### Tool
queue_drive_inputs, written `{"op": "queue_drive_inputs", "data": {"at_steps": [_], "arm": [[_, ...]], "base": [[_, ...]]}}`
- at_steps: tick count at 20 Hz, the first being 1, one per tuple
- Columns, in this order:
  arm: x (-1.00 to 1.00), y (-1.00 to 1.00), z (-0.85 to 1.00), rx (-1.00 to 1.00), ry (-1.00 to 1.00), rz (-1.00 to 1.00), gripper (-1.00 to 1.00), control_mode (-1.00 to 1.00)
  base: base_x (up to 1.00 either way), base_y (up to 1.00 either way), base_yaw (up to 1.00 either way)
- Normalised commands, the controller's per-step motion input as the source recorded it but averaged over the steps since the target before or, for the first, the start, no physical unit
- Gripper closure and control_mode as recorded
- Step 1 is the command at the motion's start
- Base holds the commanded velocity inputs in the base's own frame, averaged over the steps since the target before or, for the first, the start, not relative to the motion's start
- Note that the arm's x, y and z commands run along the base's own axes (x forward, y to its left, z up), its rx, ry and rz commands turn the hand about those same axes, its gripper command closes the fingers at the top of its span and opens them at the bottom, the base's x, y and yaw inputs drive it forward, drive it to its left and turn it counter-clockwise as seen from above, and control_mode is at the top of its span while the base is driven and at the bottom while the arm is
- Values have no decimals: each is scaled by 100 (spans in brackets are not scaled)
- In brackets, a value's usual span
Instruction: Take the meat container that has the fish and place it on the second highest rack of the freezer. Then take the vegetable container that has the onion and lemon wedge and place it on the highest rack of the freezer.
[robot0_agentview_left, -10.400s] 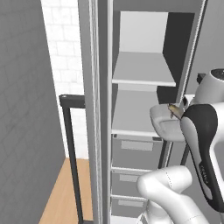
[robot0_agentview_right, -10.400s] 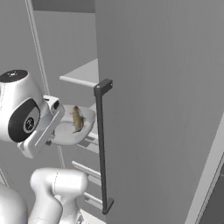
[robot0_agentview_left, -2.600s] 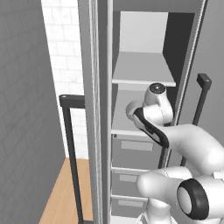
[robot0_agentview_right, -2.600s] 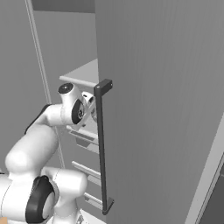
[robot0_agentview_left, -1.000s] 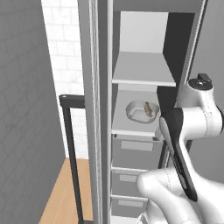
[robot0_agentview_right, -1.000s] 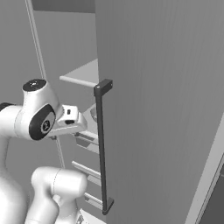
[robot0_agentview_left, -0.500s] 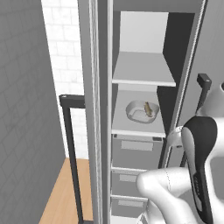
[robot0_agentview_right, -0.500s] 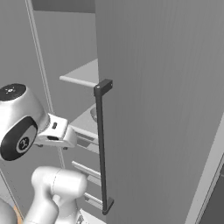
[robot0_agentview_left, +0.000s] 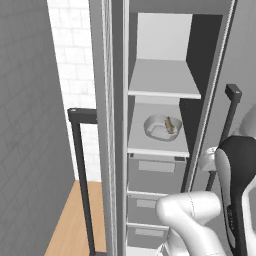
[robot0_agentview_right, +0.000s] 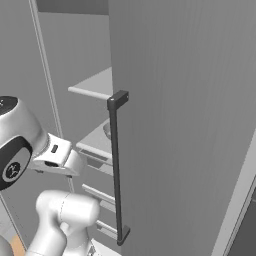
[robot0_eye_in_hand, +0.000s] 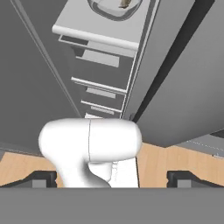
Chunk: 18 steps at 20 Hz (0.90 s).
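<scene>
Grey walls and white tile frame the left base view, where the freezer (robot0_agentview_left: 165, 150) stands open with its door swung aside; the meat container (robot0_agentview_left: 161, 127) with the fish (robot0_agentview_left: 169, 124) sits on the second highest rack (robot0_agentview_left: 157, 145), well inside its front lip, and the highest rack (robot0_agentview_left: 165, 85) above it is bare, so the first half of the job looks done and the step in hand is probably fetching the vegetable container with the onion and lemon wedge. To do that well the arm should pull clear of the cabinet before the base turns, since the door's dark bar handle (robot0_agentview_left: 226, 130) stands just beside the arm's upper link. From the right base view the open door (robot0_agentview_right: 185, 125) takes up most of the frame, its handle (robot0_agentview_right: 117, 170) near the wrist, leaving only a narrow gap between door edge and shelves. Looking along the hand view, the pincer (robot0_eye_in_hand: 111, 179) has its two tips set wide apart with nothing between them, aimed down past the grey drawers (robot0_eye_in_hand: 103, 65) toward the wooden floor (robot0_eye_in_hand: 175, 162); the container rim (robot0_eye_in_hand: 114, 8) shows at the top edge, apart from the pincer, and the roomiest way out seems back and down, away from the door
</scene>
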Motion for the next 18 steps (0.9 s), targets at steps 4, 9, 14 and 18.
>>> {"op": "queue_drive_inputs", "data": {"at_steps": [4, 9, 14, 18], "arm": [[3, 9, 0, 0, 0, 0, -100, -100], [19, 20, 0, 0, 0, 0, -100, -100], [3, 3, 0, 0, 0, 0, -100, 100], [0, 0, 0, 0, 0, 0, -100, 100]], "base": [[0, 0, 0], [0, 0, 0], [-1, 0, 0], [-72, -18, 0]]}}
